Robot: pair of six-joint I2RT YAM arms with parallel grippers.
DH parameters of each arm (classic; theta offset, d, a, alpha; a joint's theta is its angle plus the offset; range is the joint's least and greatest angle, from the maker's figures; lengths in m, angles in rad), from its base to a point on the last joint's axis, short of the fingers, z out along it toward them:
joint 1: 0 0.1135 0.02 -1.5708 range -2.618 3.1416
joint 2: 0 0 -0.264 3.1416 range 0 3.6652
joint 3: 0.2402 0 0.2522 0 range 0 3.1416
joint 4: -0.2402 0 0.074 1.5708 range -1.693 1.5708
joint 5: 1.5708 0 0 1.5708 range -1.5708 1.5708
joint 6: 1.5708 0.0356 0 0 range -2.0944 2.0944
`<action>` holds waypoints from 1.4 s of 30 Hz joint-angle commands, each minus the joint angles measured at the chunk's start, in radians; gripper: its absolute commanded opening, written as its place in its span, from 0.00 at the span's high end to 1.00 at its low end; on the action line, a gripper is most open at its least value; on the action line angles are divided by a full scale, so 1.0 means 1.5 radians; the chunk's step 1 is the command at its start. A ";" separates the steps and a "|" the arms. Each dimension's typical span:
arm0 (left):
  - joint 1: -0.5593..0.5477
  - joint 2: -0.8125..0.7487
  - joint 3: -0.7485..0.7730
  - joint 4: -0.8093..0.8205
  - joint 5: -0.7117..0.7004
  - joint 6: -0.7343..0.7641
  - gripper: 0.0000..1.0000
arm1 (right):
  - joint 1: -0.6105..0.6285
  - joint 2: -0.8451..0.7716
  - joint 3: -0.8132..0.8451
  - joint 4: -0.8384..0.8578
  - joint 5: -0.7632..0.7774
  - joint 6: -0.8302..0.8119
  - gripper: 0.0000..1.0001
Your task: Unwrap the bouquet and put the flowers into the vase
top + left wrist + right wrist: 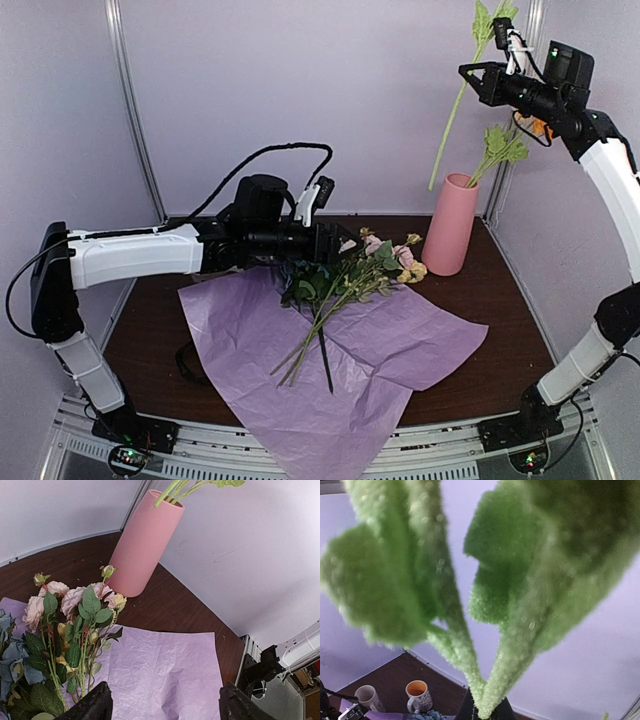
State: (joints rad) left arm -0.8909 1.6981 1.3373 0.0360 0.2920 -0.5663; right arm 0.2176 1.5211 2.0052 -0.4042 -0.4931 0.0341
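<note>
The bouquet is unwrapped: its lilac tissue paper lies spread flat on the table. The flowers, pink, peach and dusty blue blooms on green stems, lie loose on it. My left gripper hovers open well above the paper beside the blooms, holding nothing. The pink vase stands at the back right with a leafy stem in it. High above the vase, my right gripper is shut on a long green stem with fuzzy leaves.
Two patterned mugs stand on the dark table in the right wrist view. A black ribbon lies left of the paper. The paper overhangs the table's front edge. Lilac walls close in the back and sides.
</note>
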 commanded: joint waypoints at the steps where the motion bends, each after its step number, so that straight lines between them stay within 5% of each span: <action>1: -0.001 0.009 0.009 0.030 0.017 0.007 0.25 | -0.009 -0.001 0.056 -0.001 0.111 -0.076 1.00; 12: -0.001 0.008 0.006 0.029 0.021 0.000 0.25 | -0.061 0.050 0.058 0.022 0.156 -0.077 1.00; 26: -0.001 0.012 0.024 0.000 0.021 0.010 0.26 | -0.077 0.099 -0.169 0.095 0.133 -0.024 1.00; 42: -0.001 0.005 0.011 0.002 0.015 0.014 0.27 | -0.082 0.072 -0.223 0.022 0.160 -0.023 0.42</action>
State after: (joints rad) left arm -0.8913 1.7111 1.3376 0.0170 0.3107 -0.5655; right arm 0.0998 1.7115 1.6936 -0.3275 -0.2882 -0.0017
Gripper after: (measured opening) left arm 0.734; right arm 0.548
